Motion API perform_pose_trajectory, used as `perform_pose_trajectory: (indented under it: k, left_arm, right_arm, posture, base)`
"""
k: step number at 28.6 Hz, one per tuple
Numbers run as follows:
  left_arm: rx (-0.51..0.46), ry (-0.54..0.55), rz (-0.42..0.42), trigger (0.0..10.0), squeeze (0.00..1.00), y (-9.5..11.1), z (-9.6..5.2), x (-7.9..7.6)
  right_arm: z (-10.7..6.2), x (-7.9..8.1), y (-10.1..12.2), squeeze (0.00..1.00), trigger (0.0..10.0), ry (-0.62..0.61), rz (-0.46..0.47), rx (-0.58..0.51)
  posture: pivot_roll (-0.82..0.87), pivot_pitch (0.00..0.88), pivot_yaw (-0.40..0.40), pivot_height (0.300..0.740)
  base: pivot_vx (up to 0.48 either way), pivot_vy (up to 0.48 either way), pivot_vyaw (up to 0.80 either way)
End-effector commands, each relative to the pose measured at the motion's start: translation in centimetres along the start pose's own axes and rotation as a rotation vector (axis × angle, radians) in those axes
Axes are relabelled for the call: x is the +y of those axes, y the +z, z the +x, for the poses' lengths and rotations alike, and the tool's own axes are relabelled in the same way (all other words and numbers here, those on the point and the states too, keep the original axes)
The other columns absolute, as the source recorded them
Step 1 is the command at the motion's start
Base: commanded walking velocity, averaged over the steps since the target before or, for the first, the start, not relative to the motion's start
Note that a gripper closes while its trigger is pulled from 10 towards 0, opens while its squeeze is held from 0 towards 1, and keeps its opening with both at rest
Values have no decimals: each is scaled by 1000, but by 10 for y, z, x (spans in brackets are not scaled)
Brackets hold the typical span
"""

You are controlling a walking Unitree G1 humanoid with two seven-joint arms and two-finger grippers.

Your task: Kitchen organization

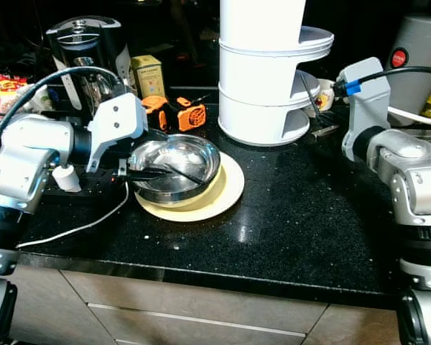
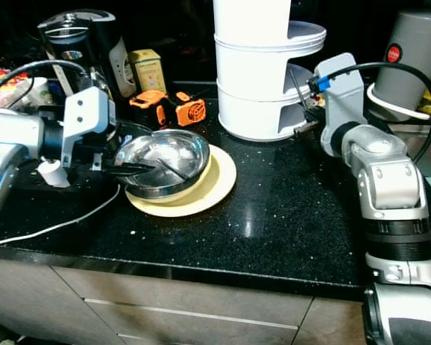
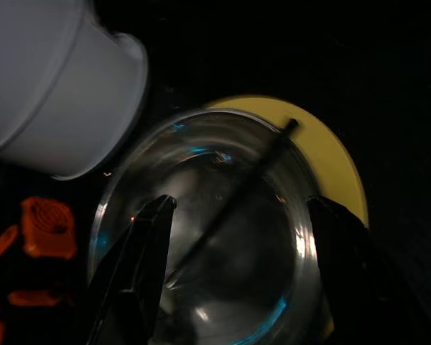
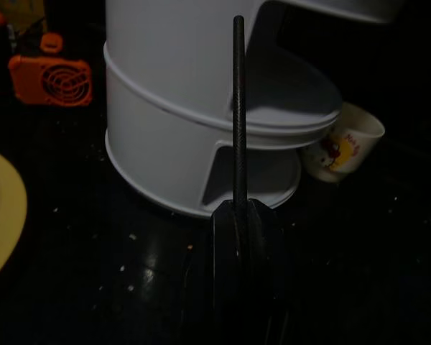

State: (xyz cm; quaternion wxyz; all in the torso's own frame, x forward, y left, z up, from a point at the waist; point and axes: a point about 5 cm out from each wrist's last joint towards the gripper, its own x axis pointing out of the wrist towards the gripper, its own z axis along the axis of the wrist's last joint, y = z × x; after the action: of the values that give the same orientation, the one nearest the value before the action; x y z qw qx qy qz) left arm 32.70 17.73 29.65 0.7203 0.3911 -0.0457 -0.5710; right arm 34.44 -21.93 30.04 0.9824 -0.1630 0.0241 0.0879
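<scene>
From the left eye view, the steel bowl sits on a pale yellow plate on the black speckled tabletop. The left claw reaches over the bowl's near-left rim, with one finger lying inside the bowl. Behind stand a white tiered rack, an orange gadget, a yellow tin and a coffee maker; a white cable trails along the front edge.

In the right eye view the right arm is raised beside the rack, its claw holding a thin dark stick close to the rack's lower tier.

The left wrist view looks down into the bowl: the fingers are spread, one inside the rim and one outside near the plate's edge, released and gripping nothing. A black chopstick lies slanted across the bowl's inside.

The right wrist view is dim, but the claw appears clenched on the stick, which points up toward the rack; a small printed cup stands behind.

The bowl looks light, rigid and slippery; pinching its rim wall between the fingers seems the surest hold. The glossy tabletop may let the plate slide.
</scene>
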Motion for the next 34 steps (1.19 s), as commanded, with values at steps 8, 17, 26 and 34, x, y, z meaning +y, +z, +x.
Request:
perform_pose_trajectory:
  k: [8,17,26,34]
  left_arm:
    - [139,-58,169,10000,0,-9,11,5]
    - [80,-37,205,10000,0,-2,14,14]
    - [-82,23,159,10000,0,15,14,28]
    - [13,199,230,10000,0,4,10,43]
  right_arm:
    - [-7,2,-8,0,10000,12,-6,48]
    - [-12,2,-11,0,10000,4,-11,68]
    - [-15,1,-10,0,10000,-3,-15,72]
    - [-15,3,-10,0,10000,3,-14,71]
  posture:
    - [-61,0,58,740]
    - [-73,0,68,740]
    - [-78,0,74,740]
    - [-75,0,73,740]
  base:
    - [0,0,0]
    - [0,0,0]
    - [0,0,0]
    - [0,0,0]
